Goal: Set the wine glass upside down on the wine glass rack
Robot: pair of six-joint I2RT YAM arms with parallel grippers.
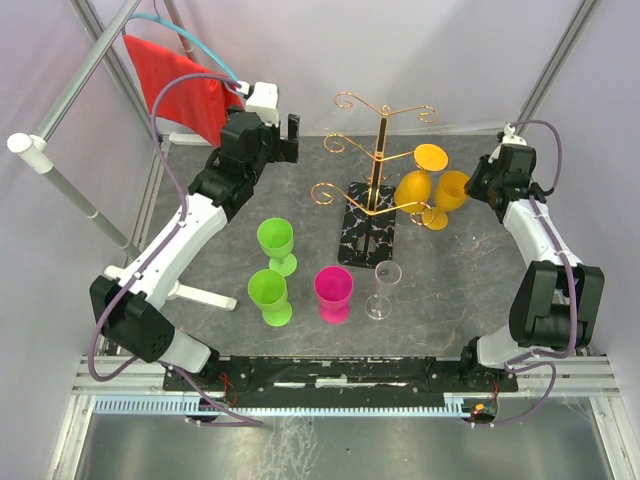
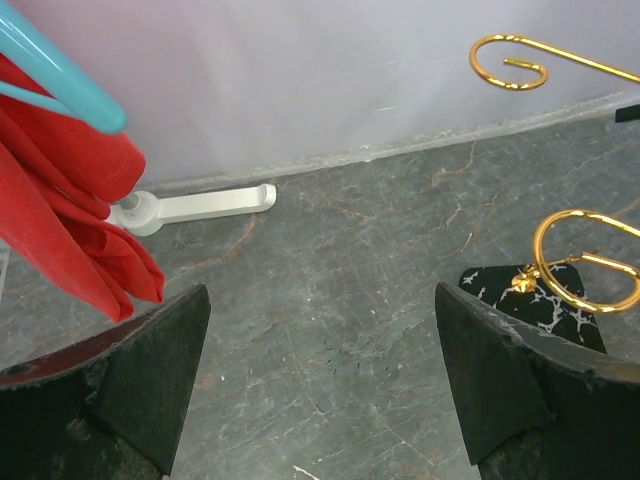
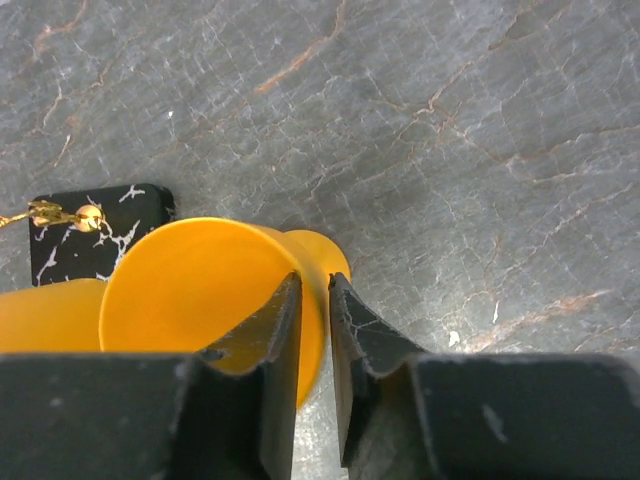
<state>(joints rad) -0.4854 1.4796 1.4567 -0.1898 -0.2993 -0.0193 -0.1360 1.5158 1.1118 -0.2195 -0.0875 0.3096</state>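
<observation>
top external view puts this at roughly one glass in. the wine glass rack (image 1: 379, 150) stands mid tabletop (image 1: 470, 270), and a hung orange glass (image 1: 412, 188) looks to be hanging bowl-down off one of its right-side arms, foot on top.

the orange wine glass (image 1: 453, 188) that's in play is just beside that one, to the right of the rack's marble base (image 1: 366, 238). it's mouth up and not flipped yet. on the right wrist cam the right end effector (image 3: 316, 300) is clenched on its rim, one finger inside the bowl and one outside, with just the thin orange wall between them. can't tell if the foot is off the tabletop.

the left end effector (image 2: 320, 340) is released, fingers spread wide around nothing. it hovers at the back left near the red cloth (image 1: 180, 85).

what's left for this glass, as i read it: lift, turn it over, slide the stem into a free arm, let go.

the back green glass (image 1: 275, 238), front green glass (image 1: 270, 292), pink glass (image 1: 333, 290) and clear glass (image 1: 386, 285) all stand upright out front, untouched, so there's plenty more after that if they count.
</observation>
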